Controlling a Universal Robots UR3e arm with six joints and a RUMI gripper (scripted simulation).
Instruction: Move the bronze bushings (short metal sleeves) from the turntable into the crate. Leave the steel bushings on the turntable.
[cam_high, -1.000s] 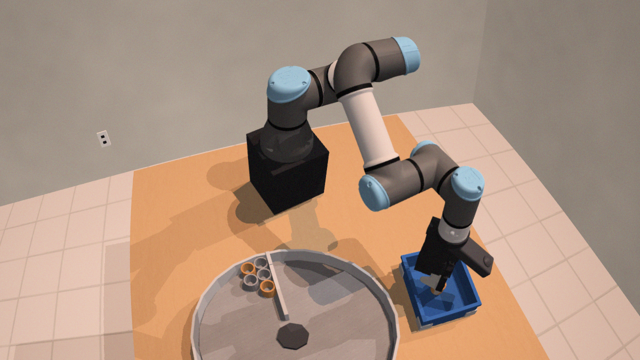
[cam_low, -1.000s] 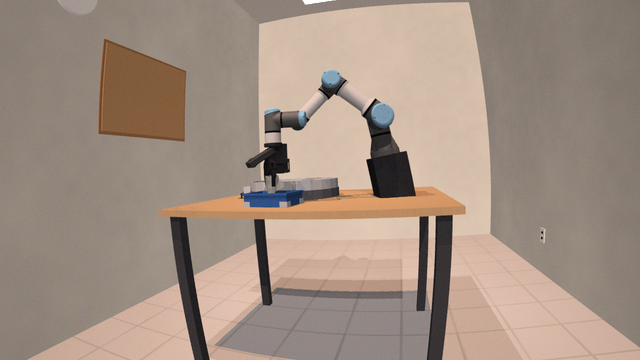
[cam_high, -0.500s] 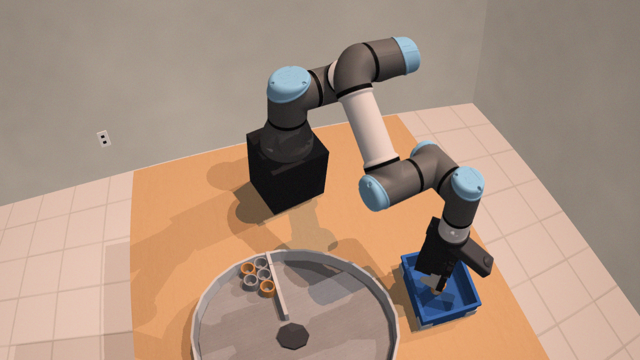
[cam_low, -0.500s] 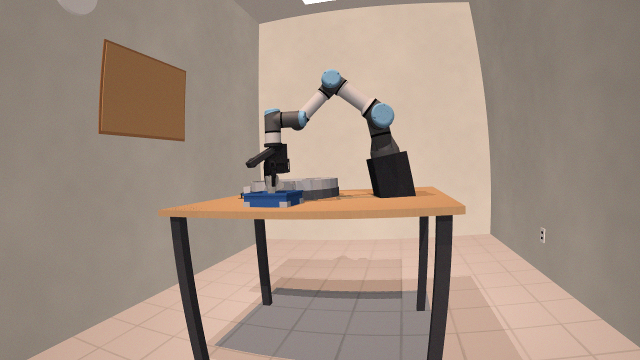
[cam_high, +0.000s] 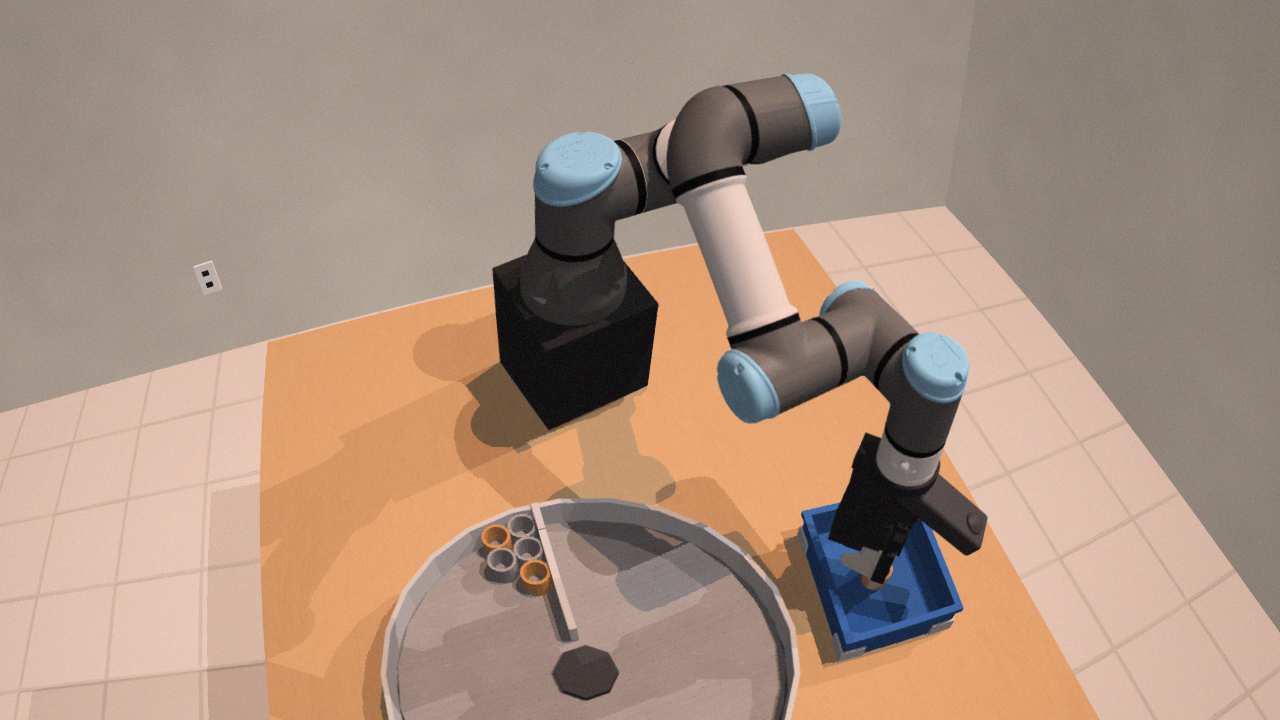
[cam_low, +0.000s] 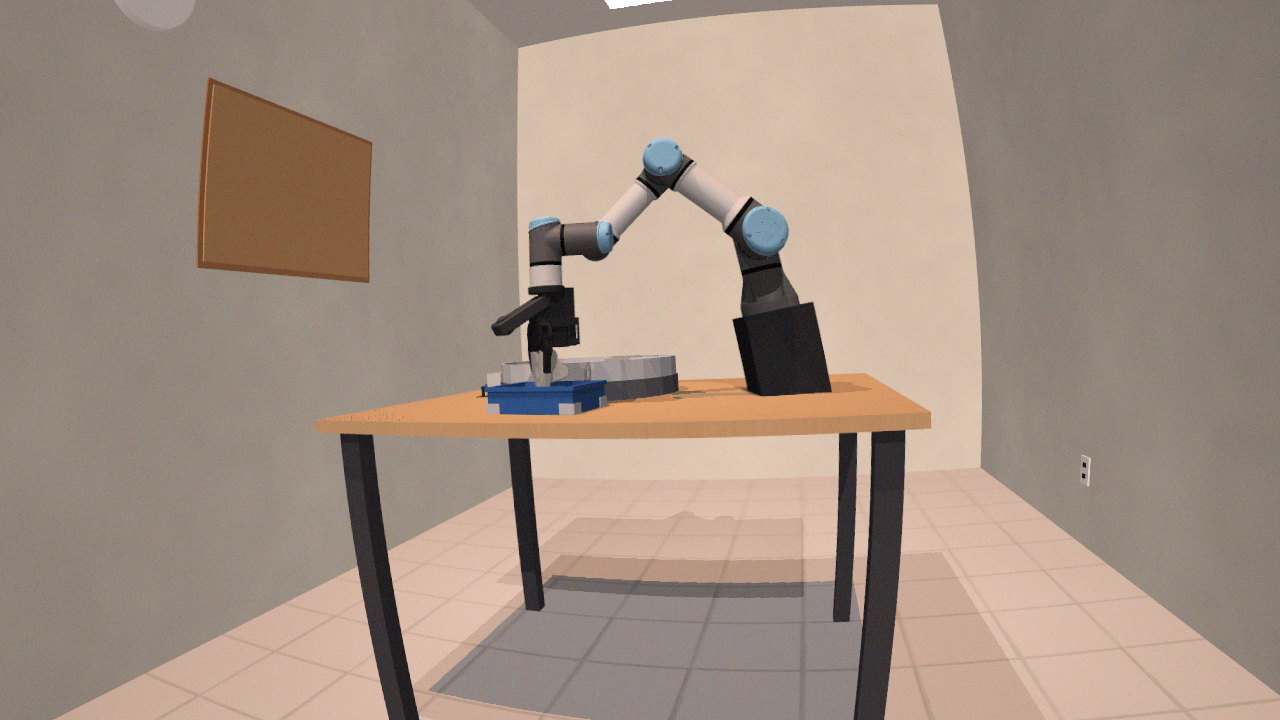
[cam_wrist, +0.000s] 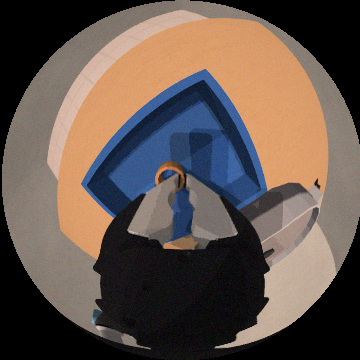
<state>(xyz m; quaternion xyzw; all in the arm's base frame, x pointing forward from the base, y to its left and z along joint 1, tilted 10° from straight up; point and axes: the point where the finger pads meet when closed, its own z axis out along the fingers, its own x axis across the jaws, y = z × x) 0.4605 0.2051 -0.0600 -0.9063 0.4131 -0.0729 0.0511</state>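
An orange worktop (cam_high: 375, 420) is carrying three things. A black pedestal (cam_high: 617, 358) is sitting at the back, with a round turntable (cam_high: 429, 573) and a blue crate (cam_high: 939, 591) resting near the front.
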